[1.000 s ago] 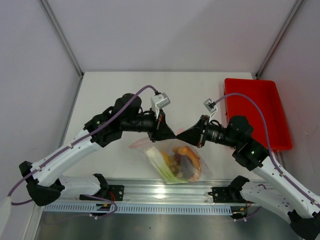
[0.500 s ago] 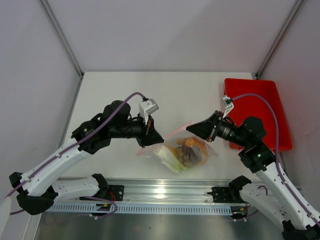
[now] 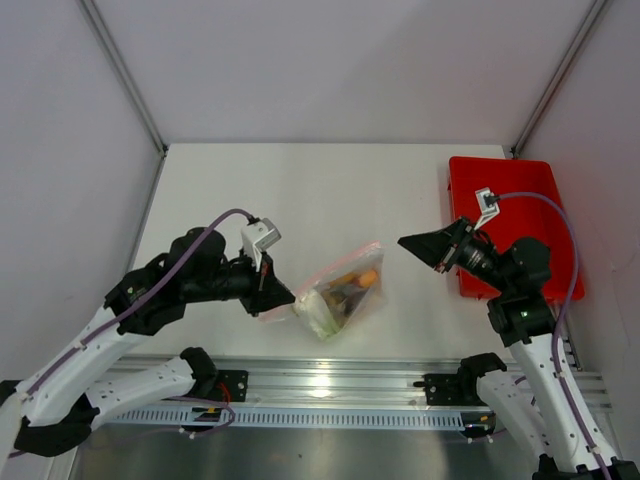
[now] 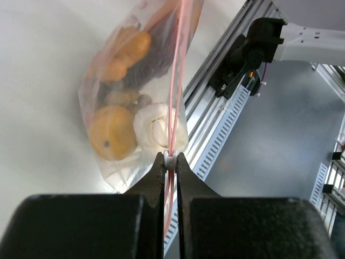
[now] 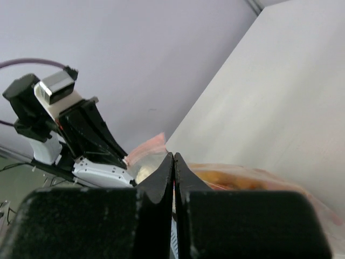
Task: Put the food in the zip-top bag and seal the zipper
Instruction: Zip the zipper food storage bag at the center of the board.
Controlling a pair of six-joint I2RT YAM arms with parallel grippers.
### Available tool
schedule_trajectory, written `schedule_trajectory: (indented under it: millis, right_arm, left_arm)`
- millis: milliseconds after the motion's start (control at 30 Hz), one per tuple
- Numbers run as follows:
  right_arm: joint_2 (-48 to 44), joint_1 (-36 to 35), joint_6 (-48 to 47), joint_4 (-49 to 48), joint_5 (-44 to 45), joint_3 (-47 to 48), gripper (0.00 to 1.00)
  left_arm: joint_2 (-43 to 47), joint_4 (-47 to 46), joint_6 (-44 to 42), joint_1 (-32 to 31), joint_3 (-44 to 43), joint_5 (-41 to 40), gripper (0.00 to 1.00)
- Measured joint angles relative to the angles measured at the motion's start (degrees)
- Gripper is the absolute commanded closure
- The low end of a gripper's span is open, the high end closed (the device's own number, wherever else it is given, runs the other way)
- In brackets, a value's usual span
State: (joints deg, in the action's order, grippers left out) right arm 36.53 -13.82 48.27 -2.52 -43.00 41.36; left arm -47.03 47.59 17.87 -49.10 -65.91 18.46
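At the left wrist only: left claw [image 4: 170,157] clamped on the zipper [image 4: 174,108]; right claw [image 5: 173,159] together.

clear pink-tinted bag [image 3: 345,285], pinkish-red zipper [image 4: 177,81], orange and white food [image 4: 112,132], red tray [image 3: 510,190].

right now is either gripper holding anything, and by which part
The left gripper pinches the zip-top bag by one end of its zipper strip. The right gripper is shut, clear of the bag, holding nothing.
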Motion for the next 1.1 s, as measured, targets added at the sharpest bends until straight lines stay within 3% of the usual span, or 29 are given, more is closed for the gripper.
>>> schedule_trajectory:
  millis: [267,300,400,600,733,867,1100]
  right_arm:
    - [1.33,1.20,0.85,-3.52,-3.13,-0.28,1.00]
    - [2.03,1.20,0.28,-3.48,-4.31,0.02,0.91]
    - [6.01,0.61,-4.52,0.55,-8.94,3.45,0.47]
    - [15.80,-5.25,-22.29,15.80,-12.83,18.78,0.27]
    - [22.01,-12.98,-34.36,24.30,-12.13,30.84,0.25]
    - [32.61,-24.06,-46.42,34.77,-8.83,46.84,0.30]
    - [44.00,-34.27,-57.92,47.76,-6.64,53.48,0.39]
  left_arm:
    - [7.50,4.48,3.10,0.17,3.82,-1.42,0.99]
    - [7.89,4.72,3.15,0.17,3.87,-1.31,0.99]
    - [7.19,4.48,3.10,0.17,3.74,-0.87,0.99]
    - [3.39,3.87,2.73,0.17,1.70,0.90,0.99]
    - [1.88,3.48,2.56,0.17,0.74,1.88,0.99]
    - [1.29,3.19,2.51,0.17,0.66,2.82,0.99]
    - [1.40,3.04,2.01,0.17,0.39,3.17,1.00]
